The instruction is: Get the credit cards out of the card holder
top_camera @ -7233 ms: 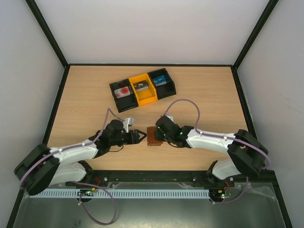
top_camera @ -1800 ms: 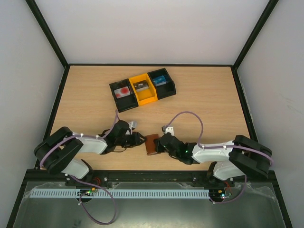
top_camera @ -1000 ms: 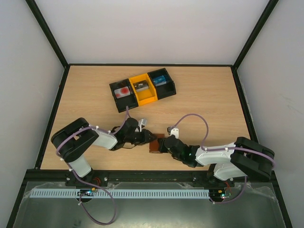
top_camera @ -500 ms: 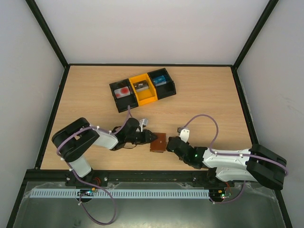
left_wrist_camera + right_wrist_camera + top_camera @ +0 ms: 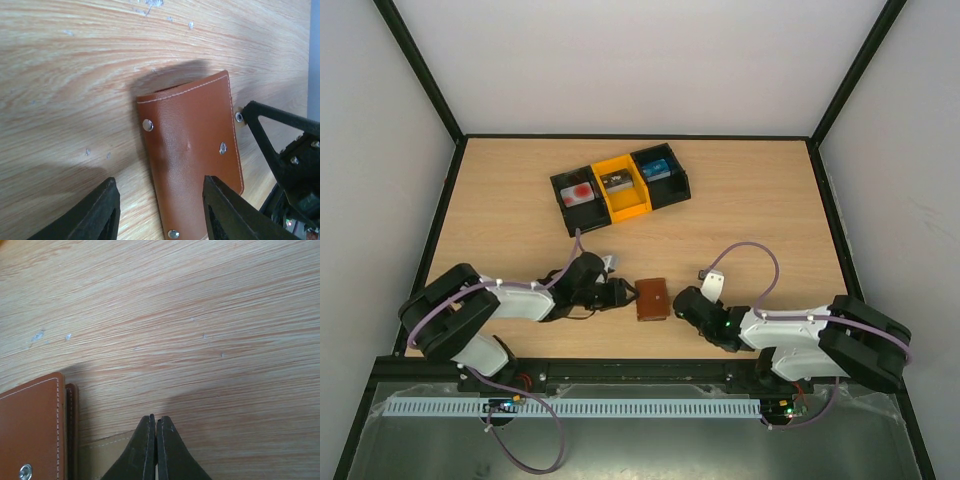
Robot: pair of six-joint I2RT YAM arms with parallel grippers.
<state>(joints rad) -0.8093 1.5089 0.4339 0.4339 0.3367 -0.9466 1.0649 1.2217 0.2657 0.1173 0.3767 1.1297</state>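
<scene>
The left end effector (image 5: pixel 160 182) has its black fingers spread, and nothing is held between them. The card holder (image 5: pixel 192 150) lies folded shut on the bench (image 5: pixel 75 75), its near end reaching into the gap between those fingers. I cannot tell whether either finger touches it. On its far side the right end effector (image 5: pixel 154 419) has its fingertips pressed together over the paler side tab (image 5: pixel 112 457). Whether they nip the tab or only rest on it does not show.

No credit cards show at the holder, so they are probably inside the fold.

The holder is a small brown rectangle of smooth, leather-like skin with pale stitching along the edge and metal studs (image 5: pixel 147 124) at the corners. It bulges a little along the fold. It is likely light and limp, so it may slide across the grained wood of the bench rather than open. A sound hold would be one end effector pinning the lower flap or the tab while the other lifts the free stitched edge. Any cards inside should be thin, stiff and slick, and are best pinched by an exposed short edge.
</scene>
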